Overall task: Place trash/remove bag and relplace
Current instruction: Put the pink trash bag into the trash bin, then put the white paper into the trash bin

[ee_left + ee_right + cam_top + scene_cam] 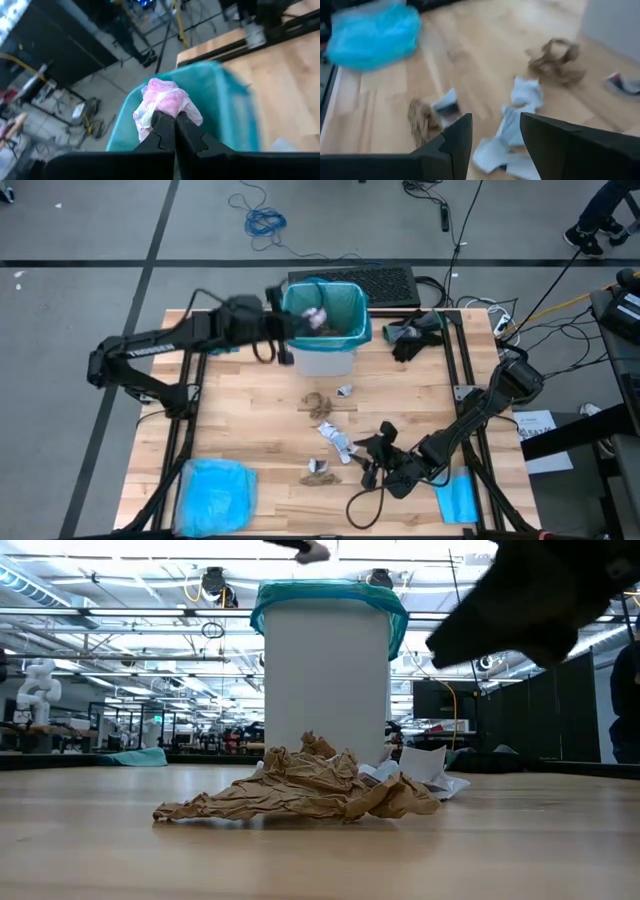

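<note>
Left gripper [175, 131], jaws clamped on a pink wrapper [165, 101], hangs over the teal bag [352, 305] lining the white bin [322, 360] at the table's [250, 420] far edge; right gripper [495, 137], jaws apart, hovers over scattered trash [322, 404] mid-table; a sky-blue bag [215, 493] lies at the near left corner.

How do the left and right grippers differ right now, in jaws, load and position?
The left gripper has its jaws shut on a pink wrapper; the right gripper has open jaws and holds nothing. The left gripper hangs over the bin lined with the teal bag; the right gripper sits low over the table, facing white wrappers and brown paper wads. Both are dark two-finger grippers.
</note>
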You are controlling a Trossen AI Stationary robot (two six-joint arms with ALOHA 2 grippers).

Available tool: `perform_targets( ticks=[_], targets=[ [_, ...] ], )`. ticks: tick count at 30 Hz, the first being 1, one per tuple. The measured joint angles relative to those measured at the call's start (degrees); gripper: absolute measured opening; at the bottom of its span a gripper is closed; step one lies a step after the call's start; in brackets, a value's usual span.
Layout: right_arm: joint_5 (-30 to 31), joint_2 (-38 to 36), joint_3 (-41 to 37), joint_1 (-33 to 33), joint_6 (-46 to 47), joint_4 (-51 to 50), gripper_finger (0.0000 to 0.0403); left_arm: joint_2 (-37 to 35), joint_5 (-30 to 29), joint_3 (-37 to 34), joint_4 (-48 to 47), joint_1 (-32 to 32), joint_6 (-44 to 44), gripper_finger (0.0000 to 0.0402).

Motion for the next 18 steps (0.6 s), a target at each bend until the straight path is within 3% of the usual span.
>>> perform_targets(
  ticks=[4,8,14,18],
  targets=[
    [-3.52,3.41,0.0,-0.02,0.35,2.27,0.0161,0.31,8.81,0.08,-1.53,6.88,-3.13,0.0011],
    [-4.79,6.32,-0.02,-0.45,1.63,3.63,0.0179,0.6,19.46,0.08,-4.7,10.69,-6.19,0.006],
    [-4.74,8.28,-0.02,-2.27,1.2,3.39,0.0212,0.51,21.42,0.08,-4.98,10.16,-6.68,0.015],
    [-4.92,8.35,-0.02,-4.49,0.54,1.15,0.0225,0.51,21.71,0.08,-5.64,8.33,-9.51,0.0188]
  ],
)
